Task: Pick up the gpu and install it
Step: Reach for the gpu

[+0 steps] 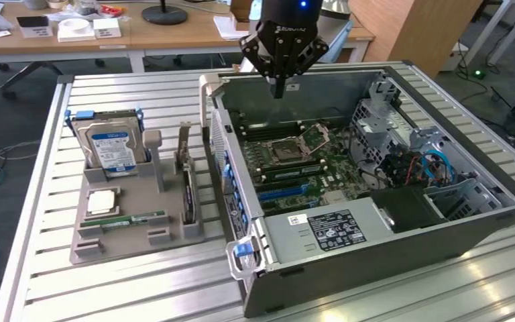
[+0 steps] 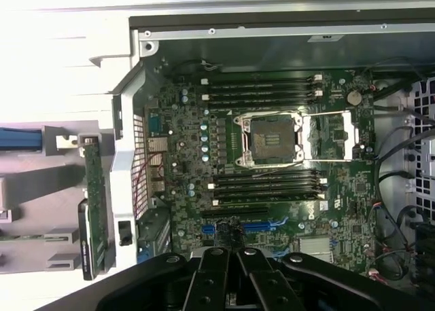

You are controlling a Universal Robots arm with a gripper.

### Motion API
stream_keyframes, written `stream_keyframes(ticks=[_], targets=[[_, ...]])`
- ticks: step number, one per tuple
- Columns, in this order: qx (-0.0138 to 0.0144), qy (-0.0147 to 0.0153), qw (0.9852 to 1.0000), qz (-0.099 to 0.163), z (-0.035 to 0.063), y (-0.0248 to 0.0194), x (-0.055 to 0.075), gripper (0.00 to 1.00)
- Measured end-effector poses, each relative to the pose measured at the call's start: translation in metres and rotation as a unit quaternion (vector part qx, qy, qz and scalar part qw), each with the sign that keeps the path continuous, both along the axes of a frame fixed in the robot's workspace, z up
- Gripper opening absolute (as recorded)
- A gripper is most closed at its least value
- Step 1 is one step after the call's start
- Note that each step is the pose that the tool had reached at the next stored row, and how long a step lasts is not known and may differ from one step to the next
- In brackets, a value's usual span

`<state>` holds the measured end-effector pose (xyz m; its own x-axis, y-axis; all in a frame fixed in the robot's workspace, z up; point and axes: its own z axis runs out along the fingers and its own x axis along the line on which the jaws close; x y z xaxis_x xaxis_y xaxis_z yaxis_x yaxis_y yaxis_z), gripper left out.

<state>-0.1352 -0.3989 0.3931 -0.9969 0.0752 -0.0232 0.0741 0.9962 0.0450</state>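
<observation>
Clenched, empty gripper (image 1: 280,92) hovers over open black metal case (image 1: 401,268).
Thin dark gpu (image 1: 188,191) stands edge-up in grey rack (image 1: 119,238) beside case, probably for easy grasping.

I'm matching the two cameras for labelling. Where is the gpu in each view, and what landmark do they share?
Exterior view: the gpu stands on edge in the gray holder, on its side nearest the computer case.
Wrist view: the gpu is seen edge-on, just outside the case's wall.
Shared landmark: the CPU socket inside the case.
</observation>
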Motion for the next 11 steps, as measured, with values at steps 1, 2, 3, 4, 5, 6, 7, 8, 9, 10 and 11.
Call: stream_keyframes(ticks=[1, 2, 3, 4, 5, 6, 7, 8, 9, 10, 11], targets=[[0.0, 0.0, 1.0, 0.0, 0.0, 0.0, -0.002, 0.11], [0.0001, -0.0001, 1.0, 0.0, -0.0001, 0.0, -0.003, 0.11], [0.0, 0.0, 1.0, 0.0, -0.0001, 0.0, -0.005, 0.11], [0.0, -0.0001, 1.0, 0.0, -0.0001, 0.0, -0.006, 0.11], [0.0, 0.0, 1.0, 0.0, -0.0001, 0.0, -0.008, 0.11], [0.0, 0.0, 1.0, 0.0, -0.0001, 0.0, -0.01, 0.11], [0.0, 0.0, 1.0, 0.0, -0.0001, 0.0, -0.012, 0.11], [0.0001, -0.0001, 1.0, 0.0, -0.0002, 0.0, -0.013, 0.11], [0.0001, 0.0, 1.0, 0.0, -0.0002, 0.0, -0.015, 0.11], [0.0, 0.0, 1.0, 0.0, -0.0002, 0.0, -0.016, 0.11], [0.0, 0.0, 1.0, 0.0, -0.0002, 0.0, -0.018, 0.11]])
